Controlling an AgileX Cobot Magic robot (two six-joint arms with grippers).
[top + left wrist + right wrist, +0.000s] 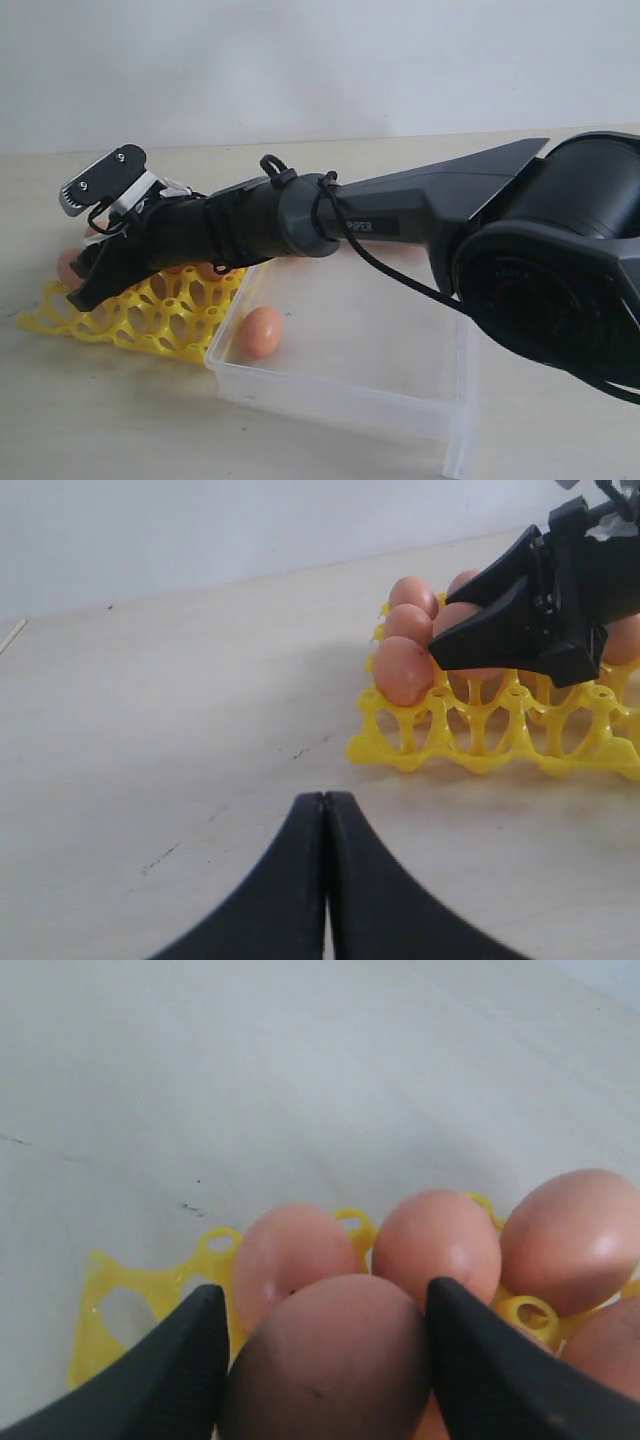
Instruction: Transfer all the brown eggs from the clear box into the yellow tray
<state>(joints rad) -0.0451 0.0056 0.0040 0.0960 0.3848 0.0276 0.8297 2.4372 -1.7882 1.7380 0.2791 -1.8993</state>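
A brown egg [330,1380] is clamped between the right gripper's [325,1305] fingers, low in the frame, just above the yellow tray [110,1305], where other eggs [440,1240] are seated. The left gripper [325,805] is pressed together. Another egg [260,332] is seen mid-frame in the clear box [340,400].

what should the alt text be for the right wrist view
A brown egg fills the gap between the jaws of the black end effector, right at the yellow tray. Three more eggs sit in the tray just beyond it, with a pale table stretching away behind.
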